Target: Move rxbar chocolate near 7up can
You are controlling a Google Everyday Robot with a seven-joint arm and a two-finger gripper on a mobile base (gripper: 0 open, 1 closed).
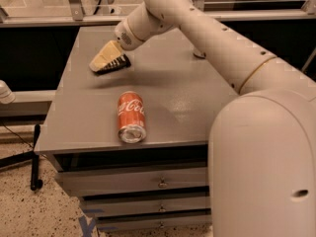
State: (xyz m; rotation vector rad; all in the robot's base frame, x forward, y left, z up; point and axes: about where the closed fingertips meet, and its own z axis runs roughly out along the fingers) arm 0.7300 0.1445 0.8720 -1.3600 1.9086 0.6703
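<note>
My gripper [101, 63] is at the far left of the grey table [197, 107], its cream fingers [106, 53] pointing down and to the left. It is open over the rxbar chocolate [116, 64], a small black bar that lies tilted along the lower edge of the fingers, at or just above the tabletop. The 7up can is hidden behind my arm [207, 38], which crosses the far right of the table.
A red Coca-Cola can [132, 116] lies on its side near the table's front edge, silver top toward the camera. Drawers [148, 181] sit under the tabletop. My large white arm link [266, 162] fills the lower right. A black stand [34, 157] is on the floor at left.
</note>
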